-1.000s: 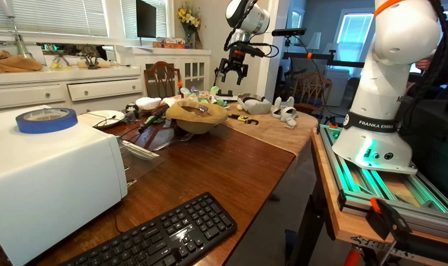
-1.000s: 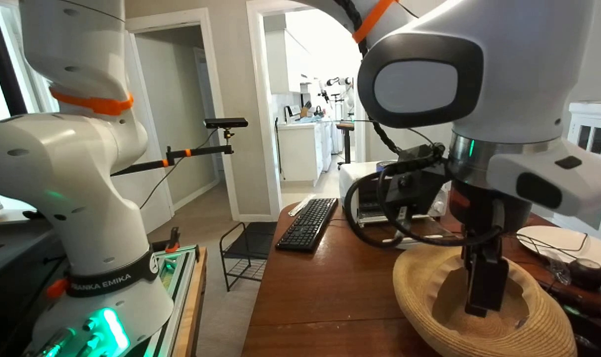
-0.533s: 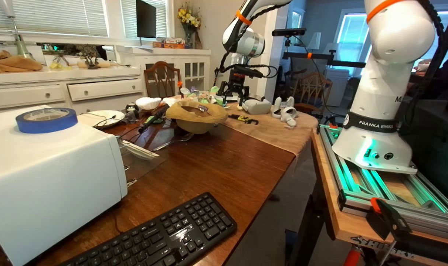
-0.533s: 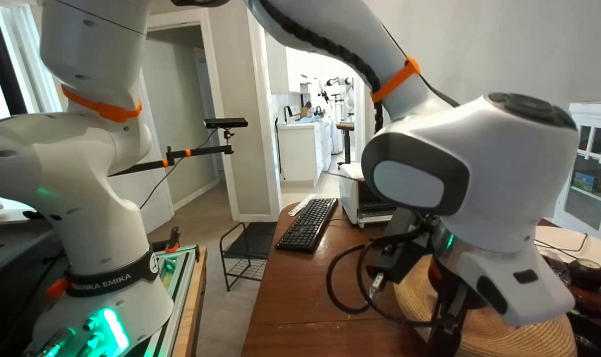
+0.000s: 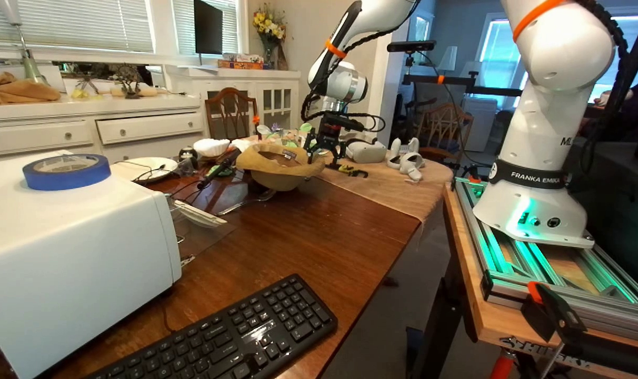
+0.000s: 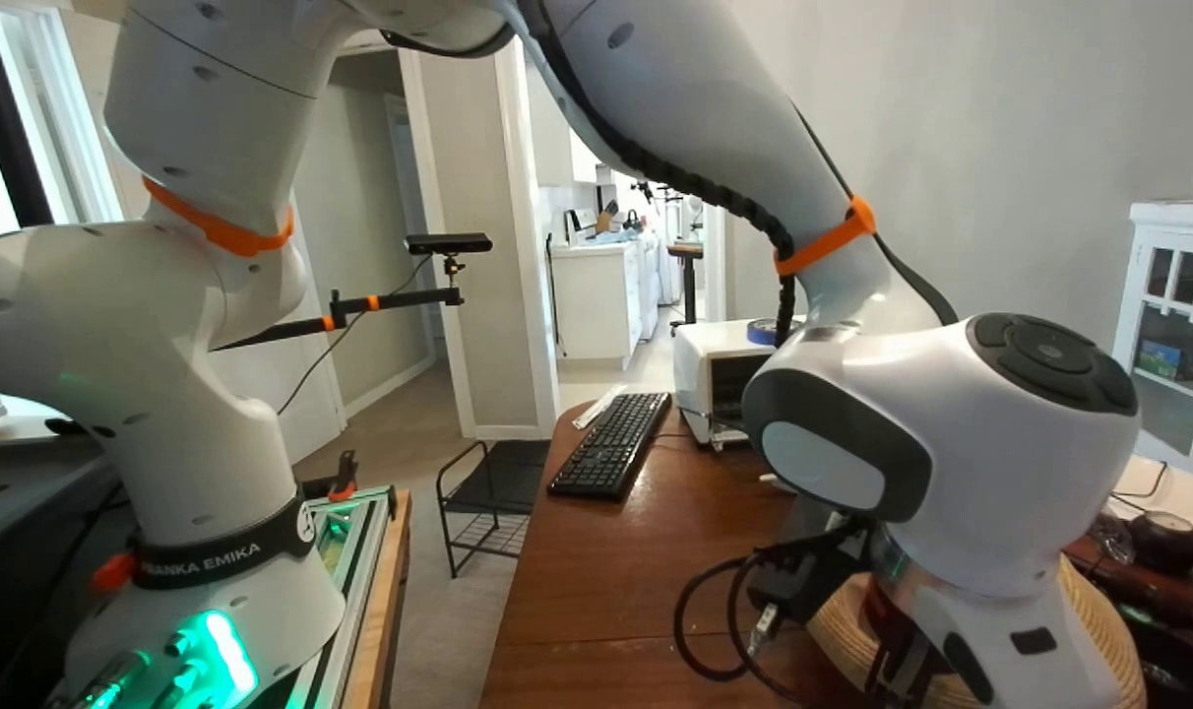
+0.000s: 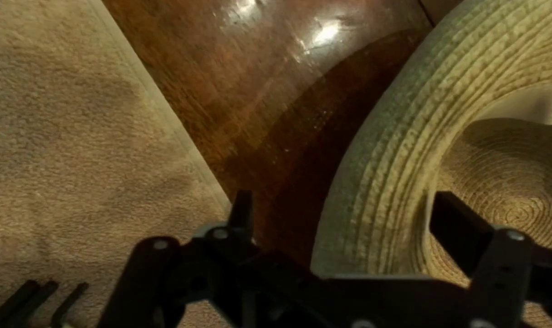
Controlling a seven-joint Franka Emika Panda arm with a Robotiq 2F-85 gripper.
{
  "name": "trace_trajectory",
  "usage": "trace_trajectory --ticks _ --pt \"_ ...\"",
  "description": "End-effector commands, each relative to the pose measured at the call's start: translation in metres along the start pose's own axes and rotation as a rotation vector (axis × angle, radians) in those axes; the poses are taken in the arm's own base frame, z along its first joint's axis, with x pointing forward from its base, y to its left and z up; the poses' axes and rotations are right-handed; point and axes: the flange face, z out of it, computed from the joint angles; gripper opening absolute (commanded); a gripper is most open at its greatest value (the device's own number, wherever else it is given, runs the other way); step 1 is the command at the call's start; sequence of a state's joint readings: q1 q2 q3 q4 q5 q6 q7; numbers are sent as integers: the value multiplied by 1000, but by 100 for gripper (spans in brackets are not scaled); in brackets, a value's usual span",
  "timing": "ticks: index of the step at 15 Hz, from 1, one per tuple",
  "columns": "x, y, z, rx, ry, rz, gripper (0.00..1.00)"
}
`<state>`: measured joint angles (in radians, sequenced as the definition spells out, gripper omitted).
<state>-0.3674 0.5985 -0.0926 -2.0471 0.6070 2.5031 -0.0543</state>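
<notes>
Wrist view: gripper (image 7: 342, 198) has its jaws spread wide, nothing clamped, seemingly straddling the brim of a straw hat (image 7: 385, 182) at frame right. Hat's crown-down on the wooden table (image 7: 189, 54), probably why that brim's so exposed. Can't tell if they touch.

Arm (image 6: 222, 108) arched over edge of surface (image 5: 319, 237), forearm (image 6: 690, 108) sloping down to low wrist (image 6: 951, 443). Tool (image 7: 342, 202) points down, fingers (image 7: 462, 232) spread wide.

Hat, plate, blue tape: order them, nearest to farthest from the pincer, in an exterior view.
1. Hat: right at the pincer, on its picture-left side.
2. Plate: farther picture-left.
3. Blue tape: far picture-left, on the oven.
</notes>
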Motion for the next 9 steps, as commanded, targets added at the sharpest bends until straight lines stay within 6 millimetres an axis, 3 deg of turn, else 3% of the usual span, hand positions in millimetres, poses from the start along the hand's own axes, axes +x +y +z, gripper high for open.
trace_trajectory --ticks 1,4,5,6,9 --pt "9 -21 17 26 31 -16 100" --pt "12 -31 33 16 16 -28 100" --pt "13 -31 37 15 12 -29 93" --pt "14 -32 40 15 9 -31 74" --pt "17 -29 44 14 7 -30 49"
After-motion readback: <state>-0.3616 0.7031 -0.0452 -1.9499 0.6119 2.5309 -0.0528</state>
